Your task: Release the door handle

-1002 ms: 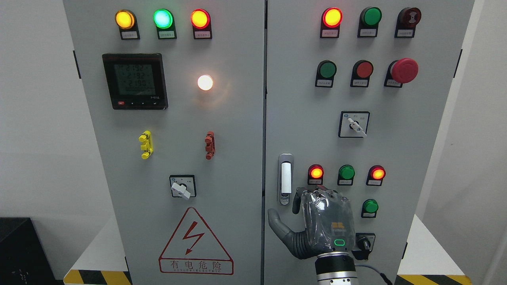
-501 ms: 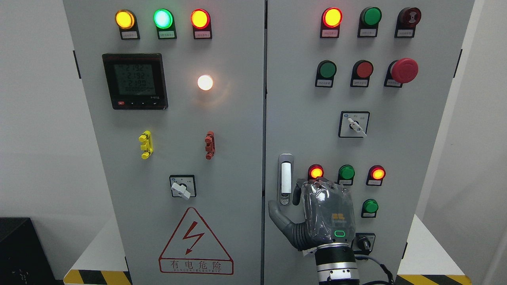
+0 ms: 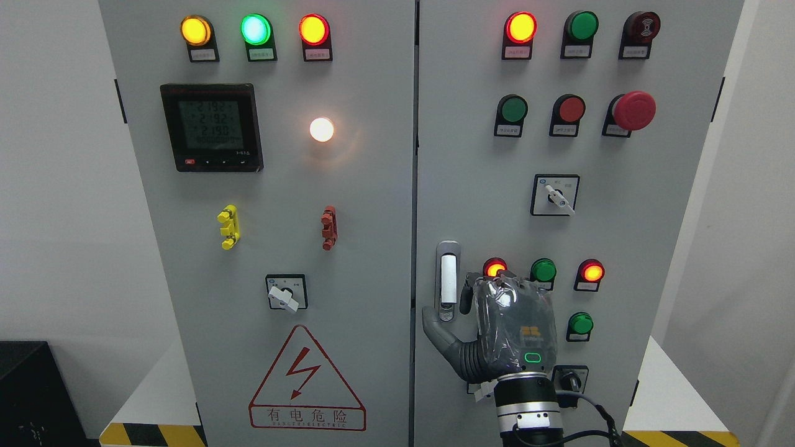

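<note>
On the head view, two grey cabinet doors (image 3: 348, 186) stand side by side: four lit lamps (image 3: 255, 29), one meter (image 3: 212, 127) and one warning triangle (image 3: 305, 379) on the left door, against a plain white wall (image 3: 56, 186). One door handle (image 3: 448, 280), a slim silver upright bar, sits at the right door's left edge. One right hand (image 3: 506, 338) is beside it, fingers loose, thumb spread, gripping nothing.
</note>
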You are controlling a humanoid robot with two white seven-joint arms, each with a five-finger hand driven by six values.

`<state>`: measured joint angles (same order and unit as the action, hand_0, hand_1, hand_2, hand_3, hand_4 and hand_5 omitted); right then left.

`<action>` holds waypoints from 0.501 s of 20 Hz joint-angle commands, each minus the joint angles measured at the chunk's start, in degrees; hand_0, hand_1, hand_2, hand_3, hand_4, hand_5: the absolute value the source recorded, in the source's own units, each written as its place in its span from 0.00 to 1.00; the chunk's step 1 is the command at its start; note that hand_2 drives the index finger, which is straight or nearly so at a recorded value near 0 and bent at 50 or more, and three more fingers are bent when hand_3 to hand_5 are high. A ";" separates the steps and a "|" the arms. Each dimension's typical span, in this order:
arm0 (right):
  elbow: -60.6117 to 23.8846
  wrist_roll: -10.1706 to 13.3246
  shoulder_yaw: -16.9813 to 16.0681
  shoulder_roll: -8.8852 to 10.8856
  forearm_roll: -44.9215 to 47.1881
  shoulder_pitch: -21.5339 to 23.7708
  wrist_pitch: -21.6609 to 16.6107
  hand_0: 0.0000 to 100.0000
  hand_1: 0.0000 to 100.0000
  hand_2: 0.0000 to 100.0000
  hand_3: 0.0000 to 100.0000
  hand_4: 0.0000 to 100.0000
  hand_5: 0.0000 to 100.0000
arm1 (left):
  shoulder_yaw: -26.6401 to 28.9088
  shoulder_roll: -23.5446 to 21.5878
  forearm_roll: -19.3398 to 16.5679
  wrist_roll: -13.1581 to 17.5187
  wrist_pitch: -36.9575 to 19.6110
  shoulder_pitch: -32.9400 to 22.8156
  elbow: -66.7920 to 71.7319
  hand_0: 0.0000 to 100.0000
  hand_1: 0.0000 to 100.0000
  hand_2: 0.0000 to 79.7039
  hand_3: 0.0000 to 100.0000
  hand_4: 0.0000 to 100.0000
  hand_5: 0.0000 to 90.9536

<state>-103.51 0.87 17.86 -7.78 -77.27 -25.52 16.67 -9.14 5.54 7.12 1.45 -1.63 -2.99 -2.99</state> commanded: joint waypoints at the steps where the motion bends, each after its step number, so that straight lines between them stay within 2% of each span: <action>1: 1.12 0.28 -0.46 0.04 0.10 -0.32 0.03 0.17 0.43 0.73 0.98 0.75 0.67 | 0.00 0.00 0.00 0.05 0.05 0.00 0.00 0.00 0.00 0.06 0.11 0.01 0.00; 10: 1.82 0.36 -1.34 -0.04 0.19 -0.76 0.03 0.18 0.45 0.73 0.98 0.75 0.67 | 0.00 0.00 0.00 0.05 0.05 0.00 0.00 0.00 0.00 0.05 0.11 0.01 0.00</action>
<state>-102.63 1.22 17.36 -7.77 -77.15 -25.94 16.71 -9.14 5.54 7.12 1.45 -1.61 -2.99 -2.99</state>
